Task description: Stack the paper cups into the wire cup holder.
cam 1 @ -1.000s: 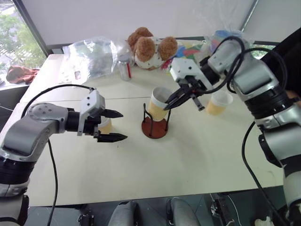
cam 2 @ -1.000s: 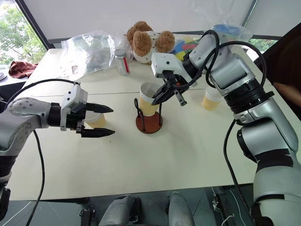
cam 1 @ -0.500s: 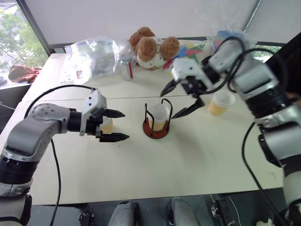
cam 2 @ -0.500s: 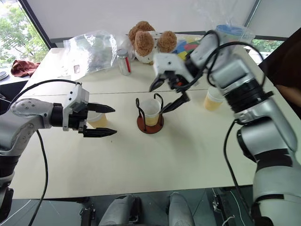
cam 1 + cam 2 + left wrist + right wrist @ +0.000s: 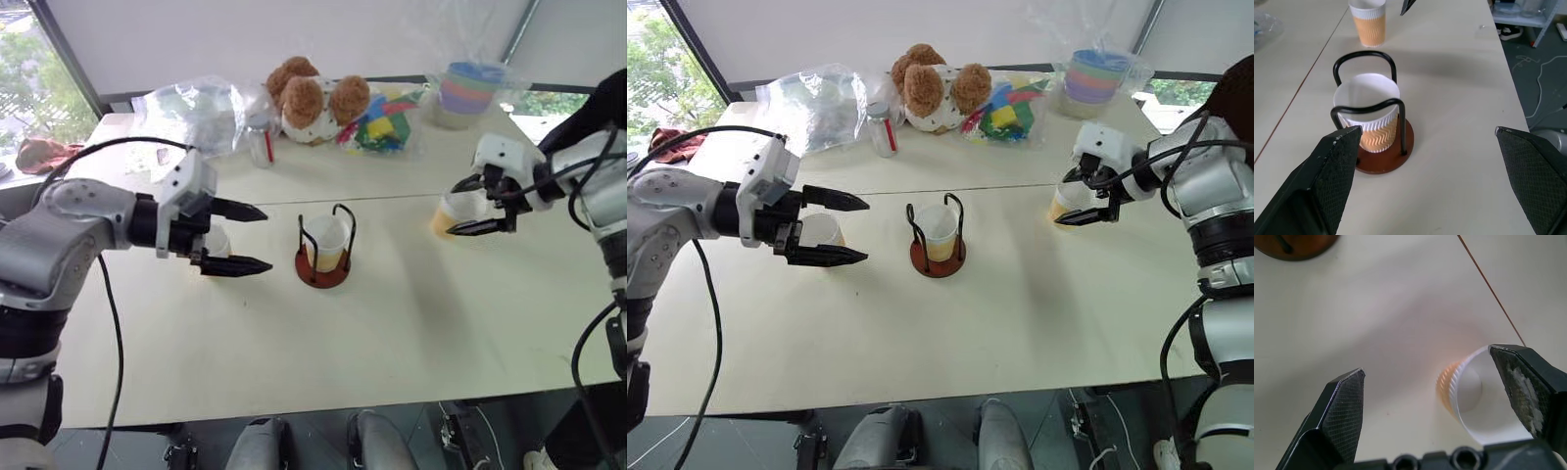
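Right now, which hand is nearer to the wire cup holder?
The left. The left hand hangs open just to the left of the wire cup holder, over another cup. The right hand is farther off on the right, open above the third cup.

Both arms raised, left hand [image 5: 251, 238] and right hand [image 5: 478, 205] fingers spread wide.

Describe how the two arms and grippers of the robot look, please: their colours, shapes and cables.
Both arms are rounded silver-grey shells with black joint bands, and loose black cables loop beside them. Each wrist ends in a white boxy block. The left gripper and the right gripper each have two black tapered fingers. The inner pads bear a fine cross-hatched texture; one right pad carries whitish smears.
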`<state>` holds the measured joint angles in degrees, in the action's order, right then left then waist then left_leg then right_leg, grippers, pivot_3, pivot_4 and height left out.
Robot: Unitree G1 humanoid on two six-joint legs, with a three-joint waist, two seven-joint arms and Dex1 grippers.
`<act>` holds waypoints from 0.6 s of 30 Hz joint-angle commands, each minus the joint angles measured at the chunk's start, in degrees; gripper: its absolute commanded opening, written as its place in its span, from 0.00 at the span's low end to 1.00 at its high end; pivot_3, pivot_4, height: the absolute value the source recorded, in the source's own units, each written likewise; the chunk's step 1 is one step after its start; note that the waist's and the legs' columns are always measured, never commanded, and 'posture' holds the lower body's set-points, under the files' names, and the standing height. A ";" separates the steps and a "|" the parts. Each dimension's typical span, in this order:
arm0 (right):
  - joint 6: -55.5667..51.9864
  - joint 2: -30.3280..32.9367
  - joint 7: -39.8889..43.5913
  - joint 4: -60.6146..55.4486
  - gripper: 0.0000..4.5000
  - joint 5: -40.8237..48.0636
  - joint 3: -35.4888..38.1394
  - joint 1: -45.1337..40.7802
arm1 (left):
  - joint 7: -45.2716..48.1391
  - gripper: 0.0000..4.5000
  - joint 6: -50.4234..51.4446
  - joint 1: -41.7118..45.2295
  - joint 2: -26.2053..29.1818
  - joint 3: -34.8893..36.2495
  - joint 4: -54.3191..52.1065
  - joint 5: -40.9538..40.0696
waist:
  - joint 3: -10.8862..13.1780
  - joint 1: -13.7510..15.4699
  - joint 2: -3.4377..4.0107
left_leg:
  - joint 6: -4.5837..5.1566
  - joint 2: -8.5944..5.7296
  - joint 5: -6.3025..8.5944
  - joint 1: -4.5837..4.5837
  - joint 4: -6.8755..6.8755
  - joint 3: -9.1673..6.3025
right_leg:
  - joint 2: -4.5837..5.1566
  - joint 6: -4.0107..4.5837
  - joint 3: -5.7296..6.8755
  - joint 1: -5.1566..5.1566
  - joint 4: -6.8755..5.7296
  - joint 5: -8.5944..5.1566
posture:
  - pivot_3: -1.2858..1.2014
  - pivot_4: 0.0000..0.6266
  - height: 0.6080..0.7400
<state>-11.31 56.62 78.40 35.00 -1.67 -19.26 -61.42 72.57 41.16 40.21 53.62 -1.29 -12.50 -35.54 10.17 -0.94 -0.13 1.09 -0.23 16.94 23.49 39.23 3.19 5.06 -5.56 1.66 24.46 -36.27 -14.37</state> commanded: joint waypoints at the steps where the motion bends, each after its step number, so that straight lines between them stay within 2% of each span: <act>1: 2.09 -0.11 -1.89 3.17 0.98 -2.01 2.43 -1.55 | 0.74 1.00 -1.89 0.73 0.65 0.49 1.48 1.42 | 0.00 -0.13 0.00 | 0.00 0.01 0.00 -0.02 0.00 0.00 | -0.01 0.00 0.00 0.00 0.00 0.00 | 0.52 0.24 1.00; 7: 3.96 -2.66 -2.76 9.01 0.98 -3.50 2.97 -2.57 | 0.75 1.00 -1.99 -0.17 0.61 0.74 1.52 1.79 | 0.00 -0.03 0.00 | 0.00 0.02 0.00 -0.02 0.00 0.01 | -0.01 0.00 -0.01 0.00 0.00 0.00 | 0.52 0.24 1.00; 8: 4.40 -3.15 -3.03 9.91 0.93 -3.86 2.90 -2.68 | 0.61 1.00 -2.03 -0.30 0.67 0.78 1.57 1.92 | 0.00 -0.02 0.00 | -0.01 0.02 0.00 -0.01 0.00 0.00 | -0.01 0.00 -0.02 0.00 0.00 0.00 | 0.52 0.24 1.00; 11: 6.44 -4.39 -5.35 13.76 0.69 -5.83 2.45 -3.20 | 0.50 1.00 -2.72 -0.91 1.23 0.82 1.89 2.95 | 0.00 0.12 0.00 | -0.01 0.02 -0.01 -0.01 0.00 0.00 | -0.01 0.00 -0.02 0.00 0.00 0.00 | 0.52 0.24 1.00; 14: 7.28 -5.27 -6.06 15.93 0.33 -7.30 1.98 -3.84 | 0.94 1.00 -4.05 -1.04 2.01 0.62 2.68 4.71 | 0.00 0.16 0.00 | -0.02 0.02 -0.01 -0.01 0.00 0.00 | -0.01 0.00 -0.01 -0.01 0.01 0.00 | 0.52 0.24 1.00; 15: 7.60 -5.51 -6.06 16.44 0.24 -7.63 1.97 -4.05 | 0.99 1.00 -4.05 -0.89 1.94 0.74 2.89 4.78 | 0.00 0.12 0.00 | -0.02 0.02 -0.01 -0.01 0.00 -0.01 | -0.01 0.00 -0.01 -0.01 0.01 0.00 | 0.52 0.24 1.00; 16: 7.93 -5.67 -6.06 16.86 0.09 -7.91 2.04 -4.25 | 1.00 1.00 -4.03 -0.82 1.84 0.81 2.96 4.75 | 0.00 0.08 0.00 | -0.02 0.02 -0.01 -0.01 0.00 0.00 | -0.01 0.00 -0.01 -0.01 0.01 0.00 | 0.52 0.24 1.00; 17: 8.28 -5.82 -6.08 17.26 0.02 -8.19 2.12 -4.50 | 0.97 1.00 -4.07 -0.80 1.72 0.79 2.99 4.79 | 0.00 0.08 0.00 | -0.02 0.01 -0.01 -0.01 0.00 0.00 | -0.01 0.00 -0.01 -0.01 0.01 0.00 | 0.52 0.24 1.00; 18: 8.58 -5.93 -6.00 17.49 0.02 -8.41 2.19 -4.79 | 0.91 1.00 -4.08 -0.84 1.60 0.73 2.95 4.84 | 0.00 0.08 0.00 | -0.02 0.02 -0.01 -0.01 0.00 0.00 | -0.01 0.00 -0.02 -0.01 0.00 0.00 | 0.52 0.24 1.00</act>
<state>-3.61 50.28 72.48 52.23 -9.58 -18.45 -63.96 73.33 37.89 38.60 54.80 -1.45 -9.04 -30.84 10.17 -0.86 -0.14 1.06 -0.22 16.92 23.48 39.23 3.19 5.04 -5.56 1.64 24.46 -36.26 -14.37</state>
